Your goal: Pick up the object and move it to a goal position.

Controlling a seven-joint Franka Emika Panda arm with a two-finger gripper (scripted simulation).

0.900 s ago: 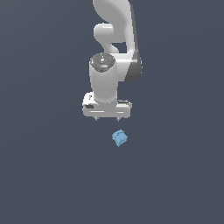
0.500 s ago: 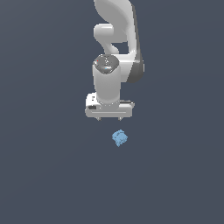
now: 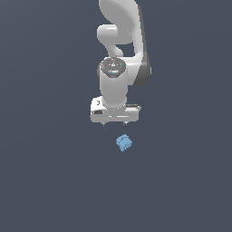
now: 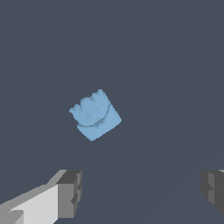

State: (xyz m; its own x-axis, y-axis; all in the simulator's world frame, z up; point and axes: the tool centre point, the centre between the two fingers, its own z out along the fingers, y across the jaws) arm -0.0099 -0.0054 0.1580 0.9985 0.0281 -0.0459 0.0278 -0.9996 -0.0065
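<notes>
The object is a small light-blue lumpy block lying on the dark grey floor. In the wrist view the object shows a scalloped edge and lies apart from both fingertips. My white gripper hangs just above and slightly to the exterior view's left of it, pointing down. In the wrist view my gripper stands open, its two dark pads set wide apart with nothing between them. One fingertip shows plainly; the other sits at the frame's edge.
The dark grey floor spreads flat all around with no other objects in view. The white arm rises behind the gripper.
The gripper's bar still lies level across the exterior view, and it has shifted slightly toward the object. The object has not moved.
</notes>
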